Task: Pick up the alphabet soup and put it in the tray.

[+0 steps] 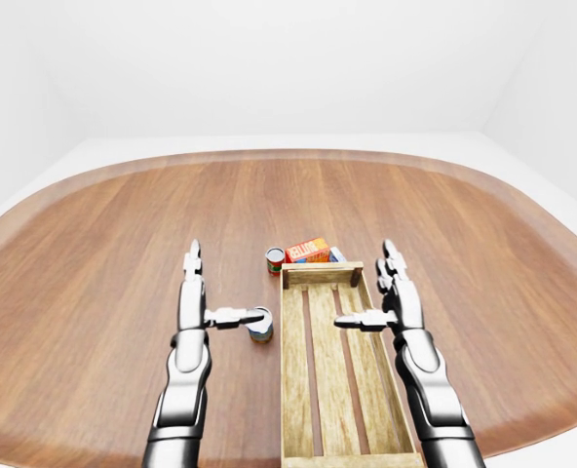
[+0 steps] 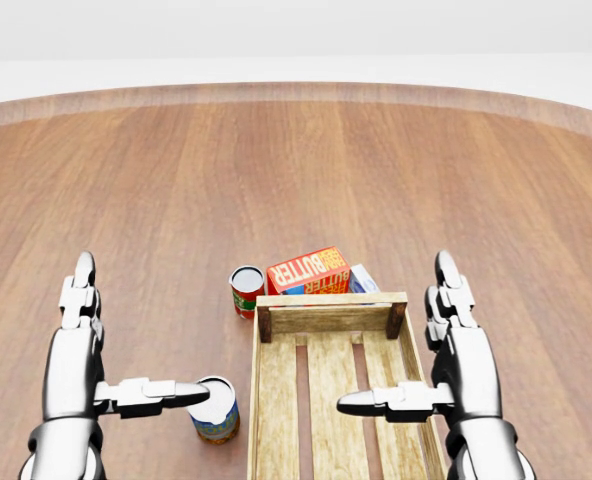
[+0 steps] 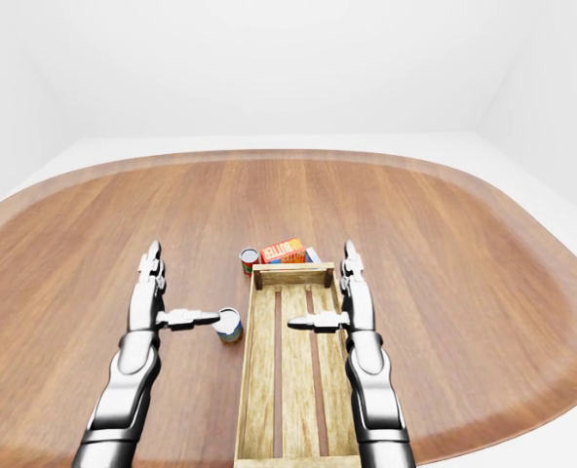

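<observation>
The alphabet soup can (image 2: 217, 412), blue and orange with a pale lid, stands upright on the wooden floor just left of the slatted wooden tray (image 2: 331, 300). My left hand (image 2: 128, 342) is open to the left of the can, fingers pointing up the view. Its thumb (image 2: 166, 392) reaches right to the can's upper left rim. My right hand (image 2: 396, 335) is open over the tray's right side, thumb pointing left above the slats. Nothing lies in the tray.
A red and green can (image 2: 246, 288) stands by the tray's top-left corner. An orange butter box (image 2: 308, 270) and a blue-white box (image 2: 364, 278) lie along the tray's top end. The wooden floor (image 1: 123, 224) ends at white ground.
</observation>
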### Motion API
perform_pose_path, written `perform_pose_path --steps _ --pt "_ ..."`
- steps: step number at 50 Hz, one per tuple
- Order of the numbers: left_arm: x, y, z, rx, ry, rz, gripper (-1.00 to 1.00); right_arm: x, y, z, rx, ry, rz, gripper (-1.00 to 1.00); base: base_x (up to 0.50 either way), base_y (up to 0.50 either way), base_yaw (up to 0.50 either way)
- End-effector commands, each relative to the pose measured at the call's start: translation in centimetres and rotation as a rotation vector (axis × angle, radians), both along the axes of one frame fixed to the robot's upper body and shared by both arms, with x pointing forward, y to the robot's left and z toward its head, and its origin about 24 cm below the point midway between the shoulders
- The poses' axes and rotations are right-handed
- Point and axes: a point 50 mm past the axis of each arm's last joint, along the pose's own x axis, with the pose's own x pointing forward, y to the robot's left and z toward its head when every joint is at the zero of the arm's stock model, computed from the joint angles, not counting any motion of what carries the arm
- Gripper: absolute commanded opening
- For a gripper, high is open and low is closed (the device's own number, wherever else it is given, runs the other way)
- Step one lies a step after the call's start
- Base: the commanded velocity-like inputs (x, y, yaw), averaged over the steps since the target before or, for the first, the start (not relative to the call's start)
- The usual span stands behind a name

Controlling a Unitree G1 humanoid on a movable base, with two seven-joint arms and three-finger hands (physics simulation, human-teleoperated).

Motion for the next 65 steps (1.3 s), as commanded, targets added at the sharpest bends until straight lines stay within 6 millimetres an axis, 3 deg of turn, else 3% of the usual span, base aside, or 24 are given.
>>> perform_pose_path --steps 1,16,24,38,47,65 --pt "0.4 1.0 0.2 0.174 0.005 0.106 1.0 0.0 0.0 0.0 0.002 -0.003 -0.005 1.0 0.0 0.0 0.0" --pt "0.5 0.6 1.7 0.379 -0.026 0.1 1.0 0.0 -0.1 0.0 0.007 -0.002 -0.01 1.0 0.0 0.0 0.0" --pt "0.5 0.0 1.7 0.56 -0.039 0.102 1.0 0.0 -0.2 0.1 0.011 -0.004 -0.013 1.0 0.0 0.0 0.0" --pt "1.2 -1.0 3.5 0.831 -0.119 0.091 1.0 -0.1 -0.3 0.2 0.012 -0.005 -0.023 1.0 0.0 0.0 0.0" --pt "1.4 -1.6 4.2 0.902 -0.14 0.076 1.0 0.0 -0.3 0.1 0.012 -0.002 -0.026 1.0 0.0 0.0 0.0" --pt "1.3 -2.0 2.6 1.092 -0.059 -0.004 1.0 -0.1 -0.7 0.3 0.023 -0.001 -0.047 1.0 0.0 0.0 0.0"
